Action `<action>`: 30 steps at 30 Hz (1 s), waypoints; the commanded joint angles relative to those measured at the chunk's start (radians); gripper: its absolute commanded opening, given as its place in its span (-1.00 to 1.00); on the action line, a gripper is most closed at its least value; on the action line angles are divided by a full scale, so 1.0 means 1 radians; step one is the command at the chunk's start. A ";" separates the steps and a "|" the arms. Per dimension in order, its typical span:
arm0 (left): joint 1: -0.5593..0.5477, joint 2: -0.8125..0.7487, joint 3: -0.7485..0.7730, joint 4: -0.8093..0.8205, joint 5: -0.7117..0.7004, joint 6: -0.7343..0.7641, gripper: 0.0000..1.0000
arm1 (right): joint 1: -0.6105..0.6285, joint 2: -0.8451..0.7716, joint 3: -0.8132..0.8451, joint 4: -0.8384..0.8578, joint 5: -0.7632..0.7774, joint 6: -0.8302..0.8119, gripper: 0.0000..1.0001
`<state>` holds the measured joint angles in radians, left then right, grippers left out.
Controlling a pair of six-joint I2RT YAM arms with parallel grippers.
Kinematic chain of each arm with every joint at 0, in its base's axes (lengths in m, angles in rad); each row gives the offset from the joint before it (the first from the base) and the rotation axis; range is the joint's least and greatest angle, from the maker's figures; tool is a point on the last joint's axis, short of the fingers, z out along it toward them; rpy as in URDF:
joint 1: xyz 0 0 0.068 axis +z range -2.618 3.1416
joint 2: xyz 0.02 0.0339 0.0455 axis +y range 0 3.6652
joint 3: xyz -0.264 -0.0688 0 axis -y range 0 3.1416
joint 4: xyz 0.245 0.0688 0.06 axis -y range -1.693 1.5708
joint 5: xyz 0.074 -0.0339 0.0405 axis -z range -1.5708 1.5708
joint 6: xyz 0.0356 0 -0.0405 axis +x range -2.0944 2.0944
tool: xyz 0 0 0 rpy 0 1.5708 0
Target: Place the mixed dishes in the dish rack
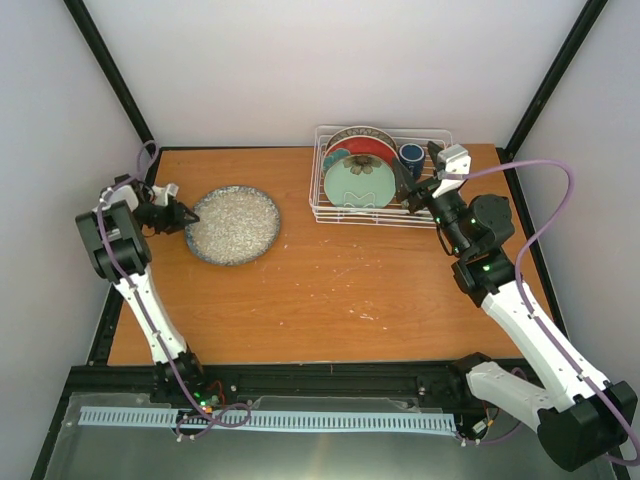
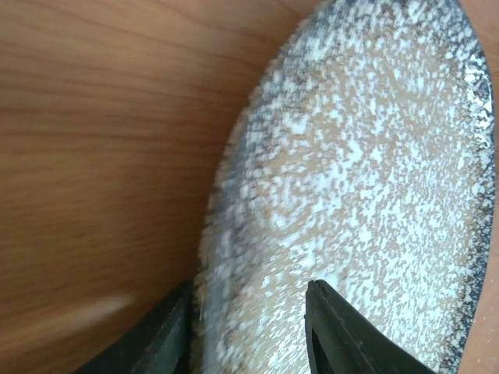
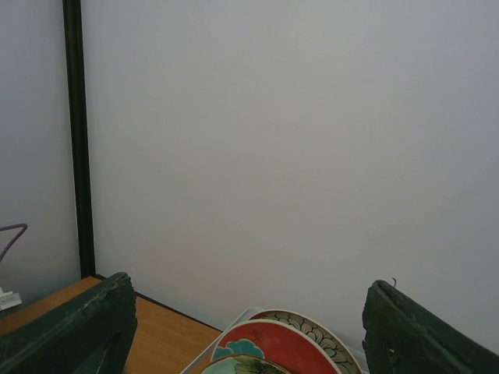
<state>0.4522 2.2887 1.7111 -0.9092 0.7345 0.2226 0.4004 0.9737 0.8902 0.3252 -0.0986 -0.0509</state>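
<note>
The large speckled grey plate (image 1: 233, 224) lies flat on the table at the left. My left gripper (image 1: 187, 214) is closing at its left rim. In the left wrist view the gripper (image 2: 249, 312) straddles the plate's rim (image 2: 351, 171), one finger outside and one over the plate. The white dish rack (image 1: 316, 190) holds the petal-patterned plate (image 1: 362, 132), the red plate with a teal flower (image 1: 365, 150) and the pale green plate (image 1: 360, 184) upright, and the dark blue mug (image 1: 411, 155). My right gripper (image 1: 413, 198) is open and empty at the rack's right front. I cannot make out the small bowl.
The right wrist view looks over the rack's corner (image 3: 248, 316) and the plate tops (image 3: 277, 341) at the grey back wall. Black frame posts (image 1: 110, 70) stand at the back corners. The table's left edge is close behind my left gripper.
</note>
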 commanded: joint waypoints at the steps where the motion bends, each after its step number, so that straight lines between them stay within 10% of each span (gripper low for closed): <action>1: -0.046 0.062 0.005 -0.006 -0.003 0.013 -0.27 | 0.011 0.004 0.015 0.000 -0.010 0.010 0.58; 8: -0.047 0.079 0.004 -0.012 0.039 0.029 -0.98 | 0.014 0.016 0.013 0.001 -0.027 0.021 0.58; 30: -0.055 -0.221 -0.362 0.532 0.259 -0.079 -0.99 | 0.067 0.162 0.032 0.034 -0.100 0.071 0.57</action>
<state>0.4171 2.1895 1.4048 -0.5903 0.9390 0.1394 0.4431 1.0992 0.8906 0.3332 -0.1791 0.0010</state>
